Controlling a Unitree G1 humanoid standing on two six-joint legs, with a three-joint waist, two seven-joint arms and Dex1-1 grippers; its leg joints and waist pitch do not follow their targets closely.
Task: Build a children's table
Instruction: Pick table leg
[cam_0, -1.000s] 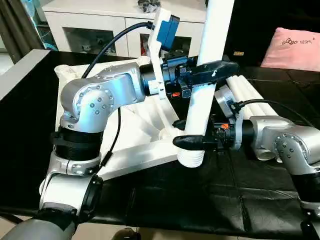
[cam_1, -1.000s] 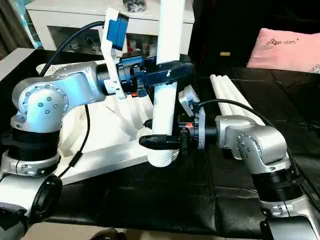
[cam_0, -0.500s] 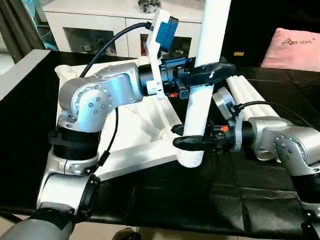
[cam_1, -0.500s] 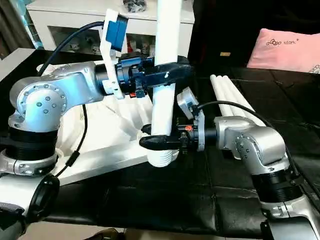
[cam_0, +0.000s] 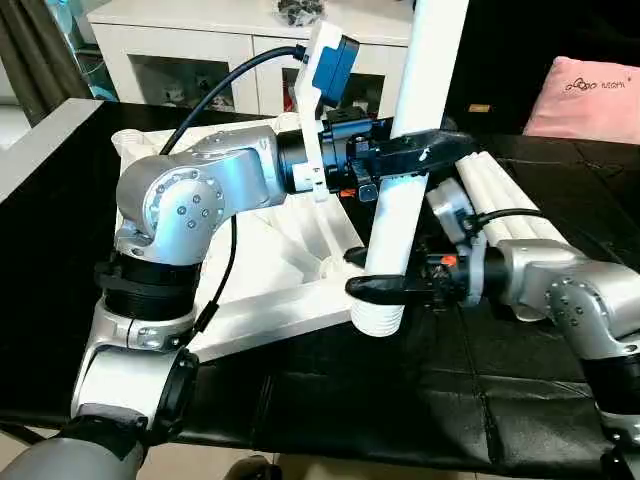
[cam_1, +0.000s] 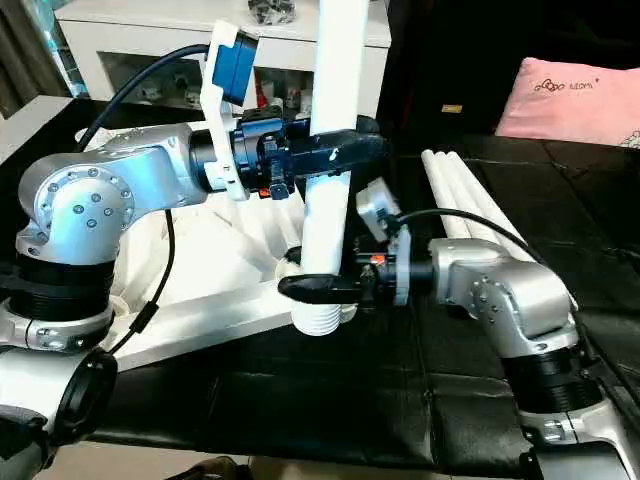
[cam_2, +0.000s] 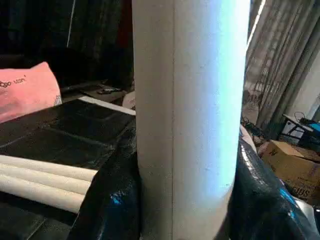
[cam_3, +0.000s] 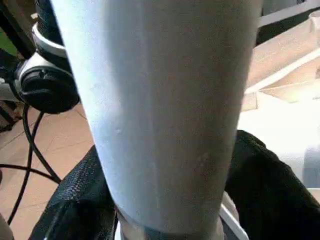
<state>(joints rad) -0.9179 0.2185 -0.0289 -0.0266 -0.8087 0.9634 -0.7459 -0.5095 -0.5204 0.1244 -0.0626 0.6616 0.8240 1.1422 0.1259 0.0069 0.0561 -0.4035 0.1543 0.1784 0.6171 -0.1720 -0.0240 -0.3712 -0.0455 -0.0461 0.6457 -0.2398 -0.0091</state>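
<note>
A white tapered leg (cam_0: 400, 215) stands nearly upright, its ribbed screw end (cam_0: 377, 318) hanging just above the black surface beside the near corner of the white tabletop (cam_0: 250, 300). The tabletop lies underside up with its ribs showing. My left gripper (cam_0: 420, 150) is shut on the leg partway up; its black fingers (cam_2: 107, 200) hug both sides. My right gripper (cam_0: 368, 272) clasps the leg low down, just above the screw end, with fingers (cam_3: 75, 200) against both sides.
Spare white legs (cam_0: 500, 200) lie side by side on the black table (cam_0: 400, 400) behind my right arm. A white glass-door cabinet (cam_0: 200, 50) stands at the back. A pink pillow (cam_0: 590, 95) lies far right.
My right wrist has turned slightly around the leg's lower end. The leg stays upright in nearly the same place, and the left arm has barely moved.
</note>
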